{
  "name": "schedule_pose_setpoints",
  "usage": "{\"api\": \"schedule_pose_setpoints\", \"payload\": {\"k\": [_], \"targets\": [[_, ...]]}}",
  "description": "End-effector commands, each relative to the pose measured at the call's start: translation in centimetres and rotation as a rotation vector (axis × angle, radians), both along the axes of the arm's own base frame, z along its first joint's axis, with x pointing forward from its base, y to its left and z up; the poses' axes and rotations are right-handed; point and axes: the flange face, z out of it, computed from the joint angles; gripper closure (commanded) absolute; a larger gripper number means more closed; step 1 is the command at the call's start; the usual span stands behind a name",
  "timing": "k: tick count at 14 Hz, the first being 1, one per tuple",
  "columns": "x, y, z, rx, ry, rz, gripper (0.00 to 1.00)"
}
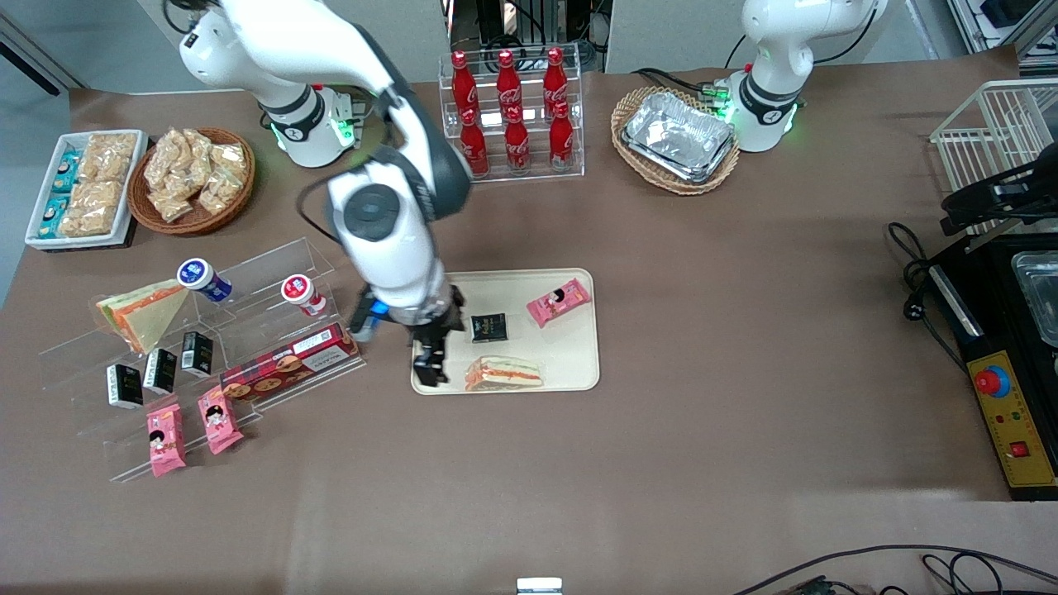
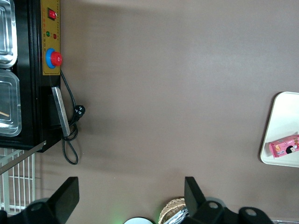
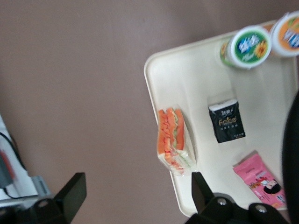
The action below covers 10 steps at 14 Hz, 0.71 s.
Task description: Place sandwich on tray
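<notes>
The clear-wrapped sandwich, white bread with an orange-red stripe, lies on the cream tray along the rim nearest the front camera. My gripper hangs open over the tray's corner toward the working arm's end, beside the sandwich. Nothing is between its fingers. One fingertip is over bare table and the other over the tray's rim.
On the tray also lie a black packet, a pink snack pack and two lidded cups. An acrylic shelf holding a wedge sandwich and a cookie box stands toward the working arm's end. Cola bottles stand farther back.
</notes>
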Motion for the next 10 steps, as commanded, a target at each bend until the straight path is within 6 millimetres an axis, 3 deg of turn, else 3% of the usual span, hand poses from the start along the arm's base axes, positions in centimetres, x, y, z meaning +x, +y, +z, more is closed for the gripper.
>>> {"api": "schedule_pose_setpoints", "payload": {"k": [1, 4, 7, 10], "targets": [[0.7, -7.1, 7.3, 0.054, 0.025, 0.036, 0.0], [1.5, -13.4, 10.5, 0.027, 0.023, 0.184, 0.0], [2.1, -22.5, 12.4, 0.01, 0.073, 0.326, 0.0], [1.6, -30.1, 13.9, -0.104, 0.084, 0.704, 0.0]]}}
